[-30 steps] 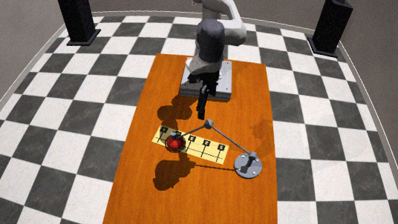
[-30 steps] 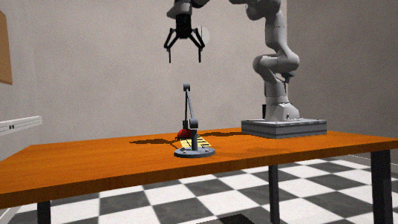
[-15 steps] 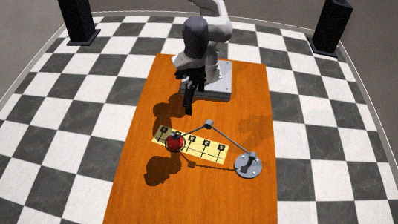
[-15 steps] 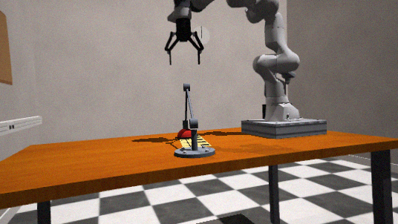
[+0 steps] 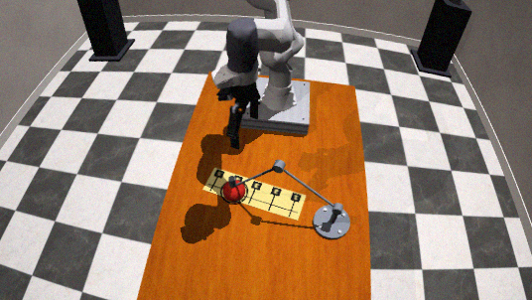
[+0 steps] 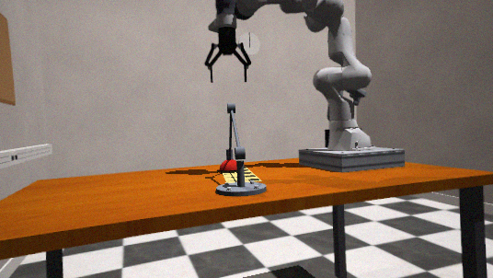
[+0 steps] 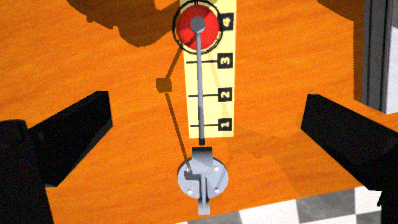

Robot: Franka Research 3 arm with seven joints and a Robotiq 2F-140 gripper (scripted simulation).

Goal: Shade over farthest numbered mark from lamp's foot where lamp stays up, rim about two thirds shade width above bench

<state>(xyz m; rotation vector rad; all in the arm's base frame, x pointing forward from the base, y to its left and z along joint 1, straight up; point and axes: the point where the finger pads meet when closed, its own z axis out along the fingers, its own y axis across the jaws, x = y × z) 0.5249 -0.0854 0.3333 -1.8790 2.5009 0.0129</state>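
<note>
The lamp has a round grey foot (image 5: 332, 222) (image 6: 241, 189) (image 7: 202, 179), two thin grey arms meeting at a raised elbow (image 5: 279, 166) (image 6: 231, 108), and a red shade (image 5: 233, 191) (image 6: 227, 165) (image 7: 196, 29). The shade hangs low over the yellow numbered strip (image 5: 266, 200) (image 6: 250, 175) (image 7: 210, 80), beside mark 4 in the wrist view. My gripper (image 5: 244, 130) (image 6: 228, 79) (image 7: 207, 110) is open and empty. It hangs high above the lamp, well clear of the elbow.
The orange bench (image 5: 278, 268) (image 6: 115, 198) (image 7: 75, 50) carries the robot's grey base plate (image 5: 293, 109) (image 6: 351, 158) at its far end. Two black pillars (image 5: 104, 27) (image 5: 442, 35) stand on the checkered floor beyond the bench.
</note>
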